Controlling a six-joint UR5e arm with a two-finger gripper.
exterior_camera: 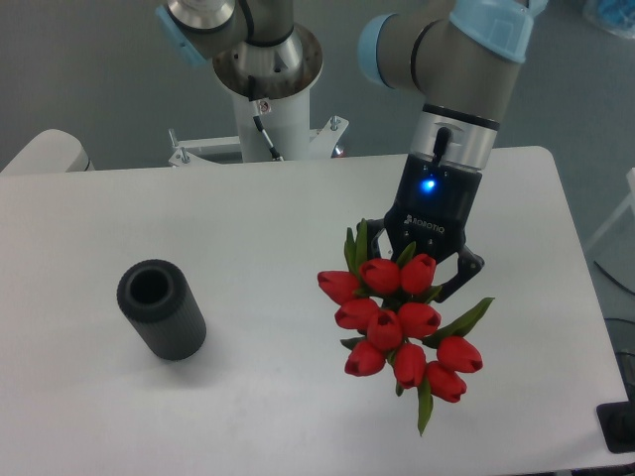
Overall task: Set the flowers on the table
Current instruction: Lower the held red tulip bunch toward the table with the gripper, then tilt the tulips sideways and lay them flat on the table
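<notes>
The hand (417,288) was pinching the flowers (397,322), its fingertips hidden behind the red heads, holding the bunch over the right half of the table (248,238). A dark grey cylinder (161,308) lay well apart on the left.

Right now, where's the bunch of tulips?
In the camera view the flowers are right of centre over the table, held at the gripper, blooms toward the near edge. The dark cylinder stands well apart on the left.
</notes>
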